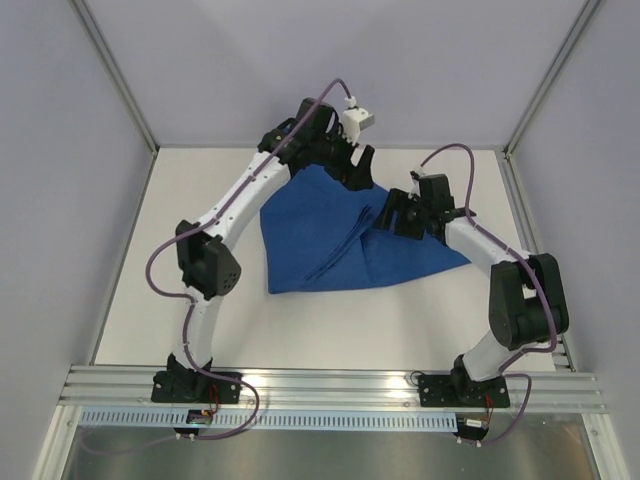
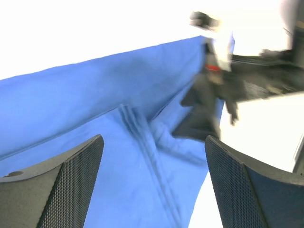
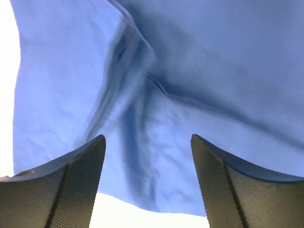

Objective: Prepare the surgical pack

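The surgical pack is a royal-blue fabric drape (image 1: pixel 335 235), folded into a rough triangle on the white table, with layered fold edges near its middle. My left gripper (image 1: pixel 358 168) hovers over the drape's far corner, jaws wide open and empty; its wrist view shows blue cloth (image 2: pixel 118 156) with fold ridges between the fingers. My right gripper (image 1: pixel 385 215) is over the drape's right part, jaws open and empty, above creased cloth (image 3: pixel 152 123). The right gripper also shows in the left wrist view (image 2: pixel 204 118), blurred.
The white table (image 1: pixel 330 330) is bounded by grey walls on the left, back and right. A metal rail (image 1: pixel 330 385) runs along the near edge with both arm bases on it.
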